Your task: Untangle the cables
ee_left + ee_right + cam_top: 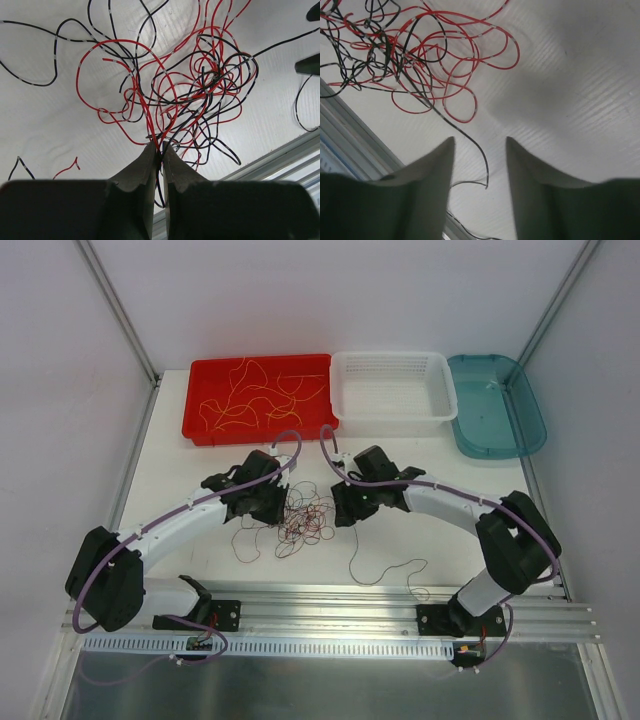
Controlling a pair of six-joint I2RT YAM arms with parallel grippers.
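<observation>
A loose tangle of thin red and black cables [303, 523] lies on the white table between my two grippers. My left gripper [272, 502] is at the tangle's left side. In the left wrist view the left gripper [161, 146] is shut on a few red and black strands that run up into the cables [200, 85]. My right gripper [343, 502] is at the tangle's right side. In the right wrist view the right gripper [480, 142] stands open above the table. A bend of one black cable lies loose between its fingers, and the cable runs on past the left finger. The cables [395, 55] spread at the upper left.
A red tray [200, 375] at the back left holds several yellow wires [250, 395]. Beside it stand a white basket [440, 390] and a teal tray [500, 420]. One dark strand [385, 570] trails toward the aluminium rail [330, 600] at the near edge.
</observation>
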